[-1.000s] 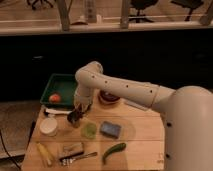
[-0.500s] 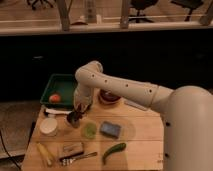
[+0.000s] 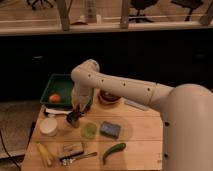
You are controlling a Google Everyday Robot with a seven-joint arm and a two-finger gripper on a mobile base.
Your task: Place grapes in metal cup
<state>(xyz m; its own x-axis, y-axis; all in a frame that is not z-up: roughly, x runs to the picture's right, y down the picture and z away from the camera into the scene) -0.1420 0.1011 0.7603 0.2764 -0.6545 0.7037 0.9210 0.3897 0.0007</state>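
Hanging above the small dull-grey metal cup, the hand (hold unreadable, grapes unseen) likely has only the drop left.

I count one gripper, down by the metal cup. Cups: two, with the green cup. Bowls: two, a white bowl and a red bowl. One tray, one orange fruit, one sponge, probably one green vegetable.

Gripper at metal cup
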